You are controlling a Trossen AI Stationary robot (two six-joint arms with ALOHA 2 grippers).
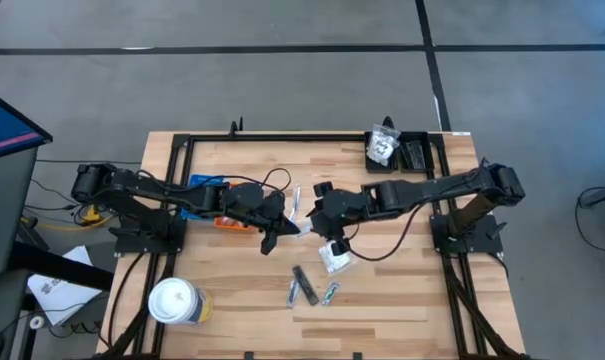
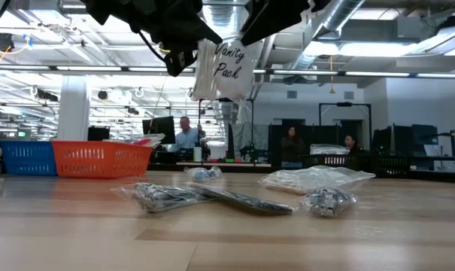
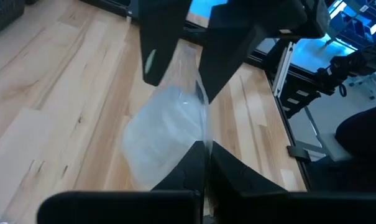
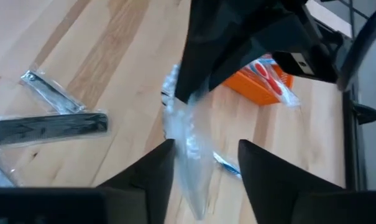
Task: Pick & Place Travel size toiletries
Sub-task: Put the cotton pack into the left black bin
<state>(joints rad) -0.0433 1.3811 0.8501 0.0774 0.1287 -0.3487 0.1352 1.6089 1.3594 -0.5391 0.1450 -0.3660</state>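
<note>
Clear packet pinched in mid-air between two grippers, above the middle of the wooden table (image 1: 232, 300)

Left gripper (image 1: 282, 228) raised over the table centre, jaws fully closed on a crinkly clear packet (image 2: 221, 71) marked "Vanity Pack", hanging well clear of the wood; right gripper (image 1: 317, 212) just beside it, jaws parted narrowly on either side of the same packet's edge, contact not clear. Below and nearer the front edge: a second clear packet with white contents (image 1: 333, 258), a short flat dark grey stick (image 1: 304, 284), and two thin wrapped sticks (image 1: 330, 294) close together. More packets in the dark tray (image 1: 414, 152) at the far right corner. Orange ribbed tray (image 2: 103, 159) and blue one (image 2: 20, 157) by the left arm, white lidded cup (image 1: 174, 301) near the front left
</note>
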